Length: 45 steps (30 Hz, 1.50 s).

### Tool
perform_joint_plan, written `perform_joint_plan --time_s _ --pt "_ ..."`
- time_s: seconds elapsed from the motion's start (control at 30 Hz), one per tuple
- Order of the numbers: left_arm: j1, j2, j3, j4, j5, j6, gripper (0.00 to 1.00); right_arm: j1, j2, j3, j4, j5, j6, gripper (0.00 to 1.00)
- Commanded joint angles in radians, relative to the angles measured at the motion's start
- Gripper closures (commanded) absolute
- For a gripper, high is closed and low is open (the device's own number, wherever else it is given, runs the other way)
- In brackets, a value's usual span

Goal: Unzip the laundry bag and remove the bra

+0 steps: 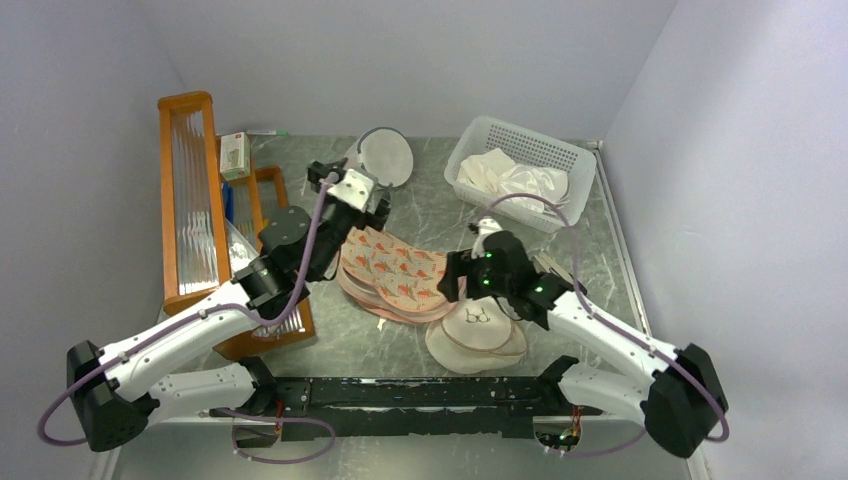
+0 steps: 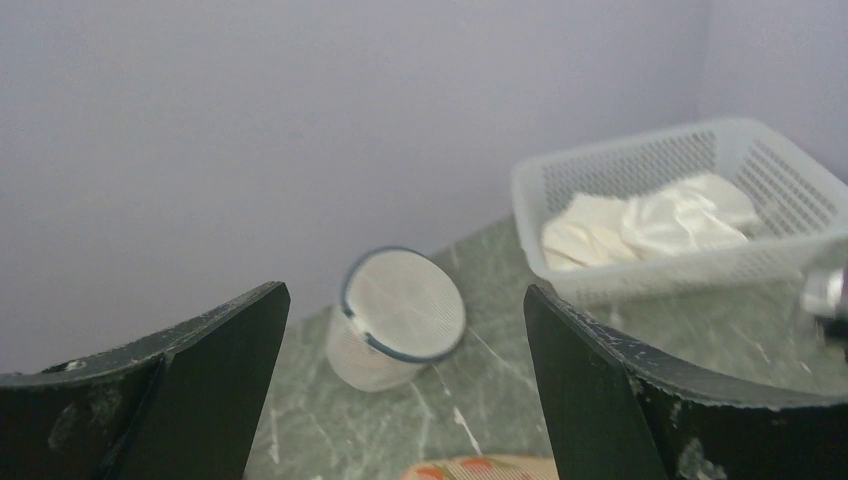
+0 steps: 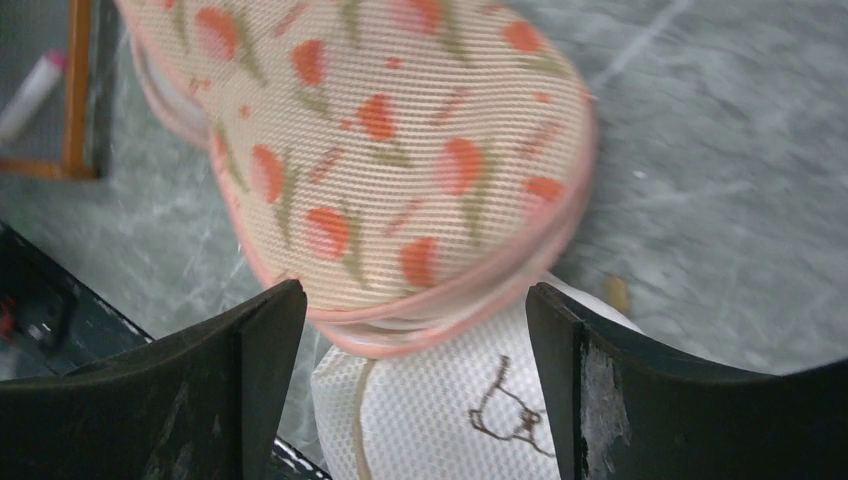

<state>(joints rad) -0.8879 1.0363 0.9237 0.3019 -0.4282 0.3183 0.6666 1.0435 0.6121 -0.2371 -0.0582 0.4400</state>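
The peach laundry bag [image 1: 393,272] with its red-orange print lies flat in the middle of the table, its near-right lobe resting on a round cream pouch. It fills the top of the right wrist view [image 3: 385,150], and only its edge shows in the left wrist view [image 2: 480,468]. My left gripper [image 1: 365,208] is open and empty above the bag's far-left end. My right gripper [image 1: 452,278] is open and empty just right of the bag's near lobe, its jaws either side of the pink trim. The bra is hidden.
A round cream pouch [image 1: 478,330] with a bra icon lies under the bag's near-right lobe. A white mesh dome bag [image 1: 385,157] stands at the back. A white basket [image 1: 470,160] holds white cloth at the back right. A wooden rack [image 1: 190,200] stands left.
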Motion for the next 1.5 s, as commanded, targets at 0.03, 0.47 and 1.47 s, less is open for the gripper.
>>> perform_joint_plan --time_s 0.03,0.47,1.47 --pt "0.012 -0.067 -0.034 0.145 -0.113 0.084 0.01 0.218 0.093 0.098 0.011 0.249 -0.189 0.19" --pt "0.082 -0.079 -0.078 0.244 -0.213 0.099 0.01 0.563 0.317 0.210 0.004 0.652 -0.438 0.31" --pt "0.150 -0.077 -0.060 0.200 -0.181 0.071 0.01 0.617 0.573 0.274 0.183 0.681 -0.532 0.54"
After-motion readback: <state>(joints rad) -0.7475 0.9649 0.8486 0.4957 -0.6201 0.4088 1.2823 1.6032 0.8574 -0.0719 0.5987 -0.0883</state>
